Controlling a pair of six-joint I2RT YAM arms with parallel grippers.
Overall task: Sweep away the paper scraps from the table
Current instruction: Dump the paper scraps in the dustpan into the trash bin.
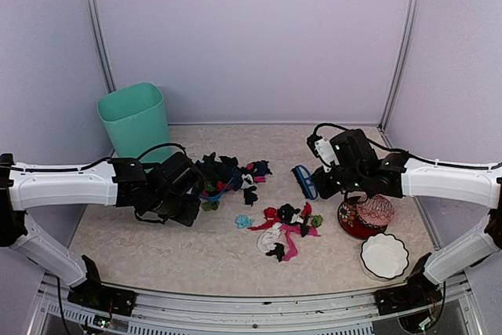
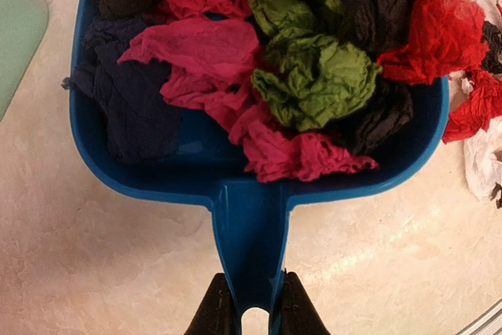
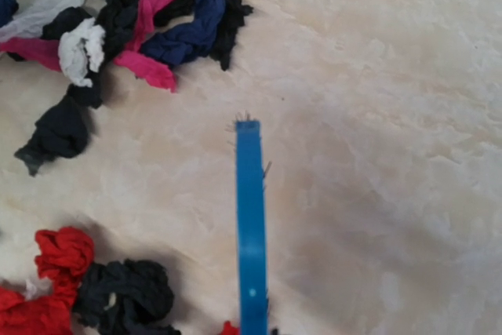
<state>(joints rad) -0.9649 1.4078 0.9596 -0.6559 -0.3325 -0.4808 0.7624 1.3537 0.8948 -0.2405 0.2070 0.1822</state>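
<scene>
My left hand (image 2: 251, 318) is closed on the blue dustpan (image 2: 251, 217), lifted off the table and heaped with paper scraps (image 1: 286, 225), while my right hand (image 1: 321, 183) grips the brush (image 3: 251, 225) beside the middle pile.

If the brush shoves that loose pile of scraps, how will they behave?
The scraps look thin and crumpled, so probably very light: likely to tumble and scatter ahead of the brush, not slide together. Those heaped in the dustpan may spill if it tips.

Bin (image 1: 133, 119), dustpan (image 2: 157, 186), brush (image 1: 304, 181), white bowl (image 1: 384, 256)
</scene>
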